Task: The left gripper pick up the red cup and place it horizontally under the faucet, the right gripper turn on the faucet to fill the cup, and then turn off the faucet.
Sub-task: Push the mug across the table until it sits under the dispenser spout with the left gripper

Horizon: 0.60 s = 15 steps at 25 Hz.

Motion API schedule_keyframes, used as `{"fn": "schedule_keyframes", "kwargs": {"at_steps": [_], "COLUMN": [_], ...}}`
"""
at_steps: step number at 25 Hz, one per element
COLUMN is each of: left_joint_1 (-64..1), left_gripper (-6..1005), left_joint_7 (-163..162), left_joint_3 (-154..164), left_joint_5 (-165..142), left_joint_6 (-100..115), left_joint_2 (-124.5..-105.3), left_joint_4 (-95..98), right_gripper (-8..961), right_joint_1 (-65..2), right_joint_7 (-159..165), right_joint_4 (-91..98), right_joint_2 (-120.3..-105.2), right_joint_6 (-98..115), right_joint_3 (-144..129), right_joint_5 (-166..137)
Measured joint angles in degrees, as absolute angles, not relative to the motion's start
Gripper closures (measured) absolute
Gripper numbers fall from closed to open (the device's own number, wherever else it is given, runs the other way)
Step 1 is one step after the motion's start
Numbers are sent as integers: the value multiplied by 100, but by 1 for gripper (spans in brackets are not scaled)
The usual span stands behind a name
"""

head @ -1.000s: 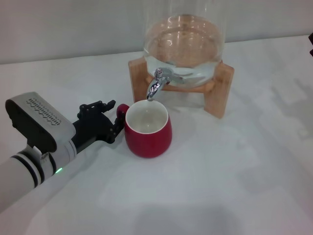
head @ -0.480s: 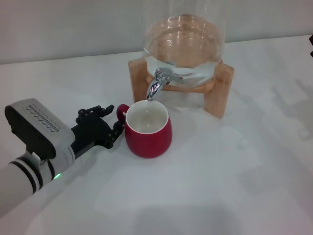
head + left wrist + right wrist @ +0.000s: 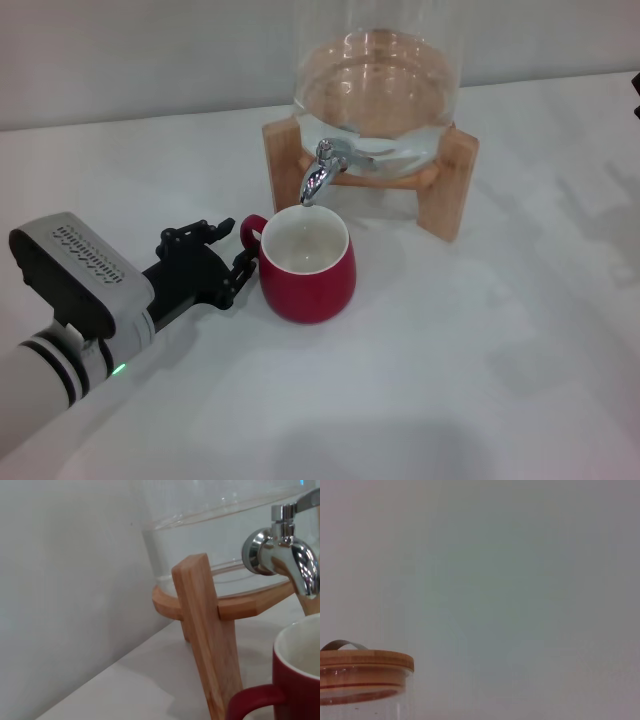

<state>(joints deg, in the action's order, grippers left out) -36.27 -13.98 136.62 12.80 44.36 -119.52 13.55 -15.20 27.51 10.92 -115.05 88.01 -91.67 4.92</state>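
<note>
The white table (image 3: 480, 380) carries everything, and the biggest thing on it is the clear glass dispenser (image 3: 375, 75) at about twelve o'clock in the head view, sitting in a light wooden stand (image 3: 450, 180). It holds clear water, whose surface shows as a ring inside the glass. The right wrist view adds what the head view cuts off — the dispenser's round wooden lid (image 3: 365, 660) with a thin grey metal handle arching over it, against a plain grey wall.

The white left arm with black rings reaches in from about eight o'clock, ending in a grey-white boxy wrist with vent slots. The left gripper (image 3: 240, 255), a black finger assembly, sits at the nine o'clock side of the cup; its fingers stand slightly apart on either side of the loop handle, and whether they actually touch it cannot be told.

The red cup (image 3: 305, 270), a rounded glossy dark-red ceramic mug, white inside, stands upright near the table's centre, just in front of the stand, its handle pointing to about ten o'clock. It looks empty — only the white inside shows. The left wrist view shows the handle and rim close up, with a stand leg just beside the handle.

The faucet (image 3: 320, 175), a small shiny chrome spigot, points its spout down just over the cup's far rim; the left wrist view shows it above the rim, not touching it.

The right gripper just shows at the head view's right edge.
</note>
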Motion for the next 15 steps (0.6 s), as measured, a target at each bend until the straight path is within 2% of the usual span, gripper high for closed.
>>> {"fn": "schedule_keyframes", "kwargs": {"at_steps": [15], "left_joint_1": [-3507], "left_gripper": [588], "left_joint_7": [-1257], "left_joint_3": [13555], "left_joint_5": [1299], "left_joint_6": [4479], "left_joint_2": [-11956], "left_joint_4": [1348], "right_gripper": [161], "right_joint_1": [-1554], "right_joint_7": [2751], "right_joint_4": [1072], "right_joint_2": [-11505], "right_joint_6": [8776], "right_joint_3": [-9167], "right_joint_5": [492]}}
